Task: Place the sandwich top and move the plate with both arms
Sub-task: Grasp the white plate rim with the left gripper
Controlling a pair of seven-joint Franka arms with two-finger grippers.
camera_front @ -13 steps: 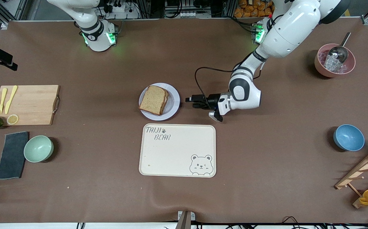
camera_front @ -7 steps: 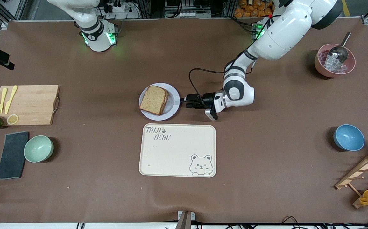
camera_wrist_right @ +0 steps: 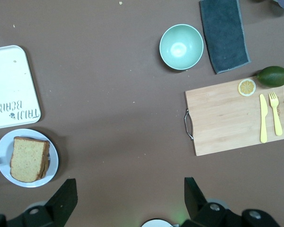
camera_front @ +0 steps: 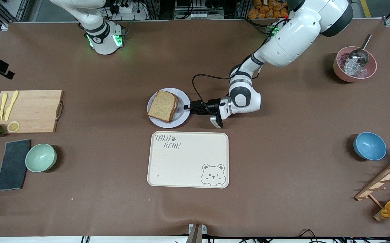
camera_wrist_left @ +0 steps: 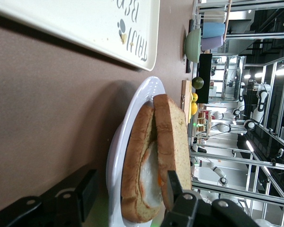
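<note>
My left hand (camera_front: 185,108) straddles the rim of the plate (camera_front: 184,116), fingers apart, not yet pinching; the sandwich top (camera_front: 163,105) lies on the sandwich just ahead, soft and loose; the plate seems light and slippery; my right hand (camera_wrist_right: 128,201) waits open, high over the tabletop (camera_front: 282,175).

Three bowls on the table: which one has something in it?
The pink bowl at the left arm's end of the table: it holds clear ice-like pieces and a metal scoop. The blue bowl and pale green bowl show bare insides.

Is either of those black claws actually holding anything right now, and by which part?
Neither holds anything. The left gripper straddles the pale round plate's rim, jaws not yet shut. The right gripper waits open.
</note>
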